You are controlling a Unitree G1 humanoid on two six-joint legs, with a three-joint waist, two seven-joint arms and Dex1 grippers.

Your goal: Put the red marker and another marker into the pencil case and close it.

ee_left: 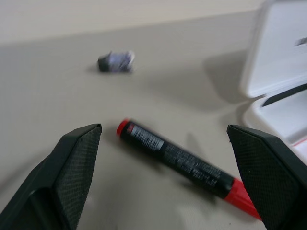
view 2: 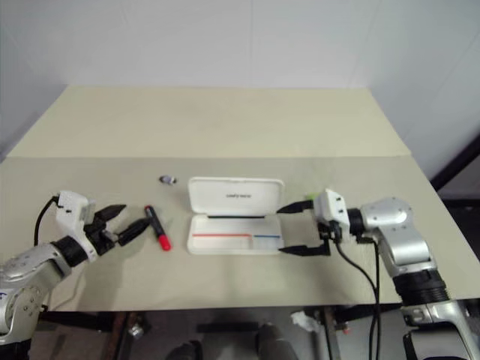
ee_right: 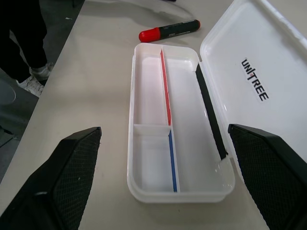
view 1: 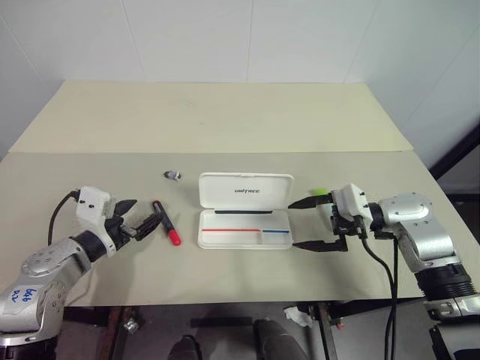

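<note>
The pencil case (view 1: 244, 245) lies open in the middle of the table, its white lid (view 1: 222, 196) laid back and its tray (ee_right: 178, 196) empty beside a red and blue stripe. Left of it lies the red marker (view 1: 166, 223), red cap toward me. My left gripper (view 1: 142, 216) is open just left of that marker, and its fingers flank the marker (ee_left: 182, 160) without touching it. My right gripper (view 1: 302, 223) is open at the case's right end, pointing at it and holding nothing. The light green marker (view 1: 318, 192) peeks out behind the right gripper's upper finger.
A tiny grey-purple cap (view 1: 172, 175) lies on the table behind the red marker. The tan table (view 1: 225, 120) stretches far back to a white wall. A person's legs and shoes (ee_right: 29, 72) stand on the floor past the table edge.
</note>
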